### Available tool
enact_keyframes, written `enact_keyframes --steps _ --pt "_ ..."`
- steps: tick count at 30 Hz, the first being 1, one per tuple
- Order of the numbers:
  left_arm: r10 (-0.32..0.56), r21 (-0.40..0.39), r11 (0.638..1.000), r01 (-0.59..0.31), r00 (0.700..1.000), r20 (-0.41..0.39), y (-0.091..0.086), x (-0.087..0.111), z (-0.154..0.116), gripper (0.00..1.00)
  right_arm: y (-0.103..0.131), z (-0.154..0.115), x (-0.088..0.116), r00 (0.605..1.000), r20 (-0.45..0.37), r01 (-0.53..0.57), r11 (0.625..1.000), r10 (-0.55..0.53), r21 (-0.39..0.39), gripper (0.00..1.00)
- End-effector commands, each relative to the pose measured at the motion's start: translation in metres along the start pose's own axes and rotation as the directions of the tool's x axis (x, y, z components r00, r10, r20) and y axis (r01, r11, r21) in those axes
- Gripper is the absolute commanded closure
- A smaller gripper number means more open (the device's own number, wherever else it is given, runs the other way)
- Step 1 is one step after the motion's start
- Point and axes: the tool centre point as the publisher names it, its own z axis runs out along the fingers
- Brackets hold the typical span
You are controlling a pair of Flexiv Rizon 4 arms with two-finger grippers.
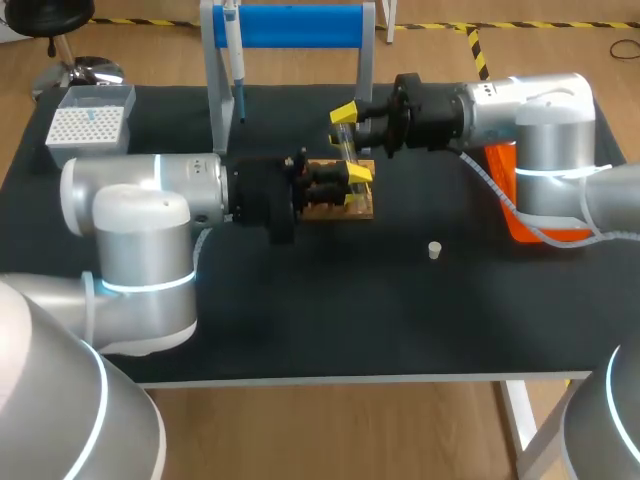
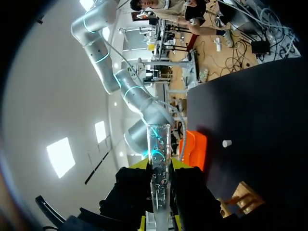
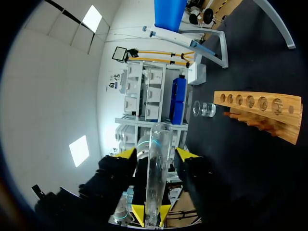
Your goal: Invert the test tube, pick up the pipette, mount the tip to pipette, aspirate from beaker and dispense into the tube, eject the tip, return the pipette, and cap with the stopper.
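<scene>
Two grippers, one test tube (image 1: 346,150): left end effector (image 1: 352,178) pinches it and right end effector (image 1: 343,113) opens around it above the wooden rack (image 1: 364,206); best to release one only when the other holds firm.

Head camera looked down from behind over the table (image 1: 400,330); both wrist cameras, in close, faced each other along one test tube (image 2: 159,159).

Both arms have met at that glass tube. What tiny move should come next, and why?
Probably the right gripper should finish opening and back away while the left gripper holds the test tube. The left is shut on it above the wooden rack; the right sits at the same tube, but it is opening. Releasing the left now could drop it.
</scene>
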Motion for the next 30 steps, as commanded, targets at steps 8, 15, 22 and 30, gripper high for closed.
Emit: enact_keyframes --steps 8,15,22,30 --pt "0.0 0.002 1.0 0.0 1.0 -0.003 0.001 -0.001 0.0 1.0 0.0 -0.001 0.0 1.0 0.001 0.0 1.0 0.0 0.001 0.0" --pt "0.0 0.002 1.0 0.0 1.0 -0.003 0.001 -0.001 0.0 1.0 0.0 -0.001 0.0 1.0 0.001 0.0 1.0 0.0 0.001 0.0" --pt "0.0 0.002 1.0 0.0 1.0 -0.003 0.001 -0.001 0.0 1.0 -0.009 -0.015 0.007 0.997 0.043 0.069 0.998 -0.068 -0.012 0.0" --pt "0.0 0.002 1.0 0.0 1.0 -0.003 0.001 -0.001 0.0 1.0 -0.031 -0.053 0.014 0.975 0.1 0.201 0.979 -0.197 -0.031 0.0"
